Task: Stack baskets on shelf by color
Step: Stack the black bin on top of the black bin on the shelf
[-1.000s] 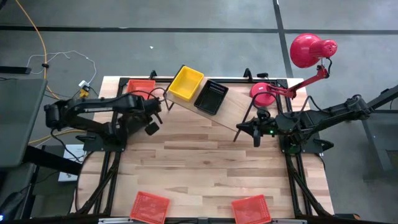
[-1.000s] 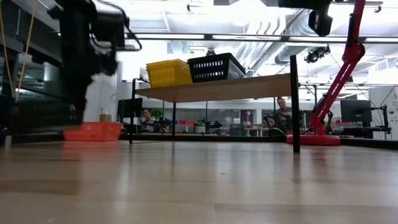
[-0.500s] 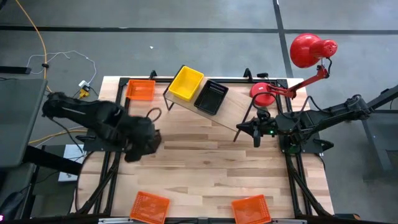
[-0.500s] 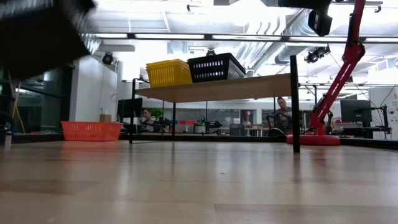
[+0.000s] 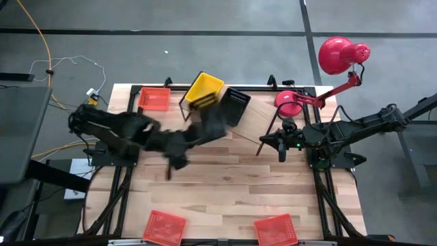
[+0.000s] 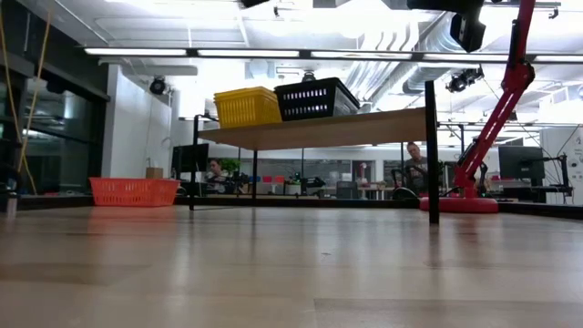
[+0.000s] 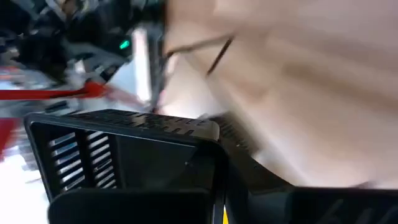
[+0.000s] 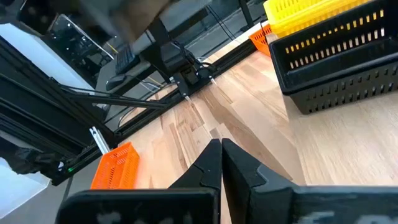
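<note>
High view shows my left gripper [image 5: 217, 123] pressed together beside the black basket [image 5: 233, 106] on the shelf [image 5: 256, 123]; I judge this basket light, rigid, best gripped by its rim.

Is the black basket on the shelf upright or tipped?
Upright. The black basket stands level on the shelf beside the yellow basket, open top upward in the high view.

Two baskets [image 5: 205, 89] sit side by side on the shelf [image 5: 252, 117] at the bench's [image 5: 232, 178] far edge. One basket [image 5: 155, 98] lies at the far left corner, two more [image 5: 164, 227] along the near edge.
</note>
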Controlling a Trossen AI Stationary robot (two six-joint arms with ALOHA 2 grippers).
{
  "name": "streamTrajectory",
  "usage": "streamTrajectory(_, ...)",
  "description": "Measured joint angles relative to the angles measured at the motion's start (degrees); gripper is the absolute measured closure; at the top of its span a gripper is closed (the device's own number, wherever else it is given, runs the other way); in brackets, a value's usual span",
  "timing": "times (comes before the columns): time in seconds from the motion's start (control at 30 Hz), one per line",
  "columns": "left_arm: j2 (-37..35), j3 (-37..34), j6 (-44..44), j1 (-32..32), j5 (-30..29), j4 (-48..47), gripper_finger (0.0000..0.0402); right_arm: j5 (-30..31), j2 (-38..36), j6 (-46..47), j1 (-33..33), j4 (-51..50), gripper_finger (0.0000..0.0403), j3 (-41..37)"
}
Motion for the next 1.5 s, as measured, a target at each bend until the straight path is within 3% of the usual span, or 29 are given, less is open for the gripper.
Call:
streamTrajectory(0.27,7.58,0.0,17.78,11.25,-0.44,3.84,0.0401,0.07,0.0,-7.29,0.0,0.52,0.0403,0.02)
streamTrajectory(0.6,12.69,-0.04,21.46,21.82,3.17,10.07,0.0401,0.3,0.0,-8.93,0.0,0.61,0.0403,0.02)
streamTrajectory(1.0,12.74,-0.36,21.29,17.99,5.26,9.2,0.0401,0.34,0.0,-8.96,0.0,0.61,0.0403,0.02)
streamTrajectory(1.5,12.83,-3.52,23.99,19.1,4.84,9.09,0.0401,0.36,0.0,-8.78,0.0,0.63,0.0403,0.02)
